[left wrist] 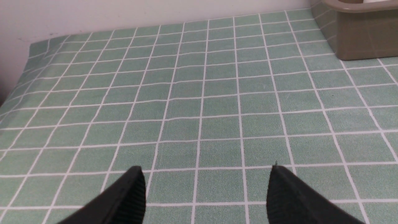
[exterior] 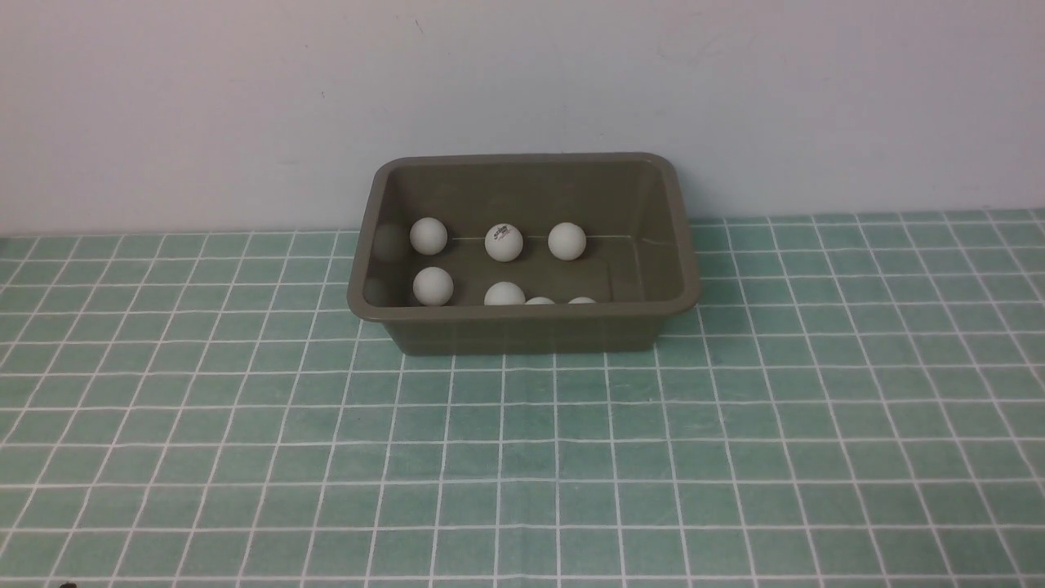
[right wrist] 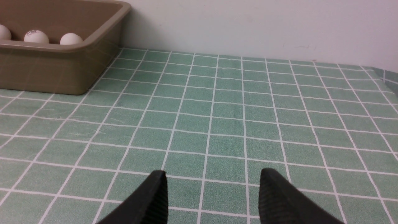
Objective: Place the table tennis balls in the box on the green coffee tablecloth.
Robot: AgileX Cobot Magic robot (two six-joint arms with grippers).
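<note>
While seven table tennis balls (exterior: pixel 504 242) – perhaps more behind the near wall – lie in the olive-brown box (exterior: pixel 531 333) on the green checked tablecloth (exterior: pixel 522 457), both end effectors, left (left wrist: pixel 205 194) and right (right wrist: pixel 211 194), hover empty with fingers parted.

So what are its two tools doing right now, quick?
Left tool: open, holding nothing, above the green cloth.
Right tool: open, holding nothing.

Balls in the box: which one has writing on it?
The middle ball of the back row in the box. It shows a small dark printed logo on top; the other balls in view look plain white.
</note>
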